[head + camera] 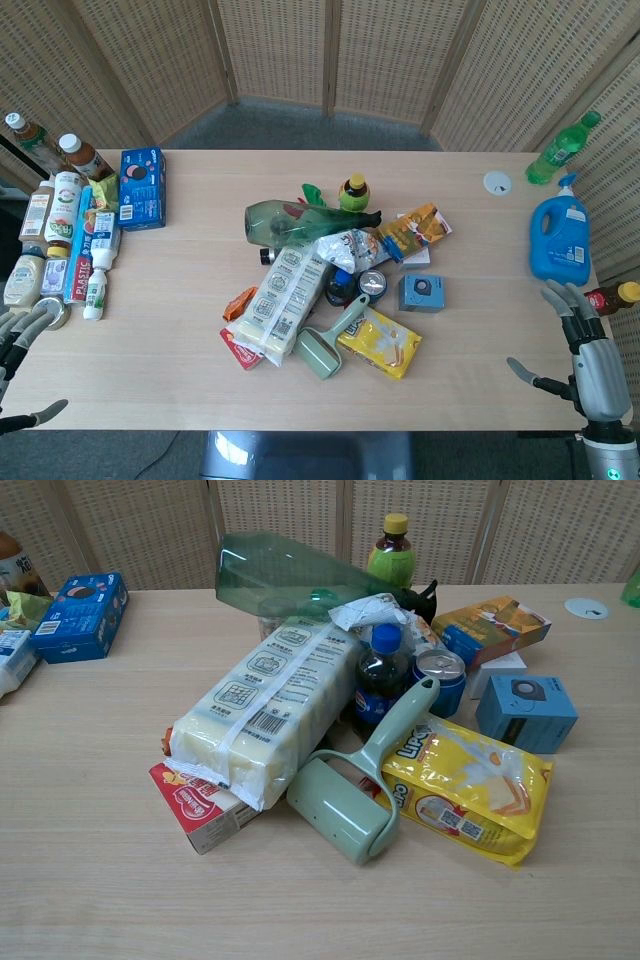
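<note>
Left hand low at the near left corner in the head view, fingers spread and pointing away from the body, thumb apart, nothing in its grasp. Right hand at the near right edge, upright on its wrist, fingers fanned upward, thumb stuck out sideways, likewise holding nothing. Neither seen from the chest.

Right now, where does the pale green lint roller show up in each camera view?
Head view: the lint roller lies at the pile's near edge, just below centre.
Chest view: it sits centre foreground, handle pointing up and right.
Shared landmark: the yellow snack bag touching its right side.
</note>
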Robot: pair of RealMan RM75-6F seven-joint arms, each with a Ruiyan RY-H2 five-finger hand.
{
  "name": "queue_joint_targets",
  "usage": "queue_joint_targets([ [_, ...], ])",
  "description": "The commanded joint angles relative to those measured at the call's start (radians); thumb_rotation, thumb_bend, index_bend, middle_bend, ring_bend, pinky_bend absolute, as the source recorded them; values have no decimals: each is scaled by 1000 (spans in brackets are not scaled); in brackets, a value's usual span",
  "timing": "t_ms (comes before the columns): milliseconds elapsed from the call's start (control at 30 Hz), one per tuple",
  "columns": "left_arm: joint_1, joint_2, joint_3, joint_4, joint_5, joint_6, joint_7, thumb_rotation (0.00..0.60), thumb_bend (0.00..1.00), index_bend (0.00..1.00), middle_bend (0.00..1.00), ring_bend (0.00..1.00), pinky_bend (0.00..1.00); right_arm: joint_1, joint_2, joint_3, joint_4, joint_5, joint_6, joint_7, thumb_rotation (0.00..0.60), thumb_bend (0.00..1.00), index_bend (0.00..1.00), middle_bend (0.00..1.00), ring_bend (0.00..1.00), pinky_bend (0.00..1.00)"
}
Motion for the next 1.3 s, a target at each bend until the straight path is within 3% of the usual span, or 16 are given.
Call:
queue_joint_targets([
  [33, 0, -1, 0, 0, -1, -2, 2, 600, 0, 41, 0, 0, 0, -3, -12, 11, 4, 13, 3, -14, 600, 0, 98, 95, 0, 47],
  [300, -11, -11, -5, 0, -11, -24, 24, 600, 0, 41, 0, 0, 0, -10, -15, 31, 6, 35, 10, -23, 600, 0, 88, 87, 0, 3],
  [500, -68, -31, -45, -14, -86, -114, 86, 600, 0, 42, 0, 0, 0, -18, -27, 61, 27, 52, 36, -69, 600, 0, 71, 71, 0, 0],
  [700, -183, -69, -153, -55, -160, -199, 219, 600, 0, 42, 0, 0, 0, -19, -26, 70, 24, 71, 23, -68, 600, 0, 64, 43, 0, 0],
  [900, -335, -176, -278, -52, -236, -293, 363, 600, 0, 24, 0, 0, 0, -20, -24, 61, 16, 51, 18, -67, 600, 0, 65, 31, 0, 0],
  [1133, -511, -342, -394, -53, -427, -392, 630, 600, 0, 15, 0, 0, 0, -19, -21, 52, 9, 37, 9, -55, 600, 0, 65, 30, 0, 0],
  [1300, -628, -453, -437, -44, -611, -431, 845, 600, 0, 7, 0, 0, 0, -21, -16, 51, 6, 35, 7, -43, 600, 0, 65, 30, 0, 0],
])
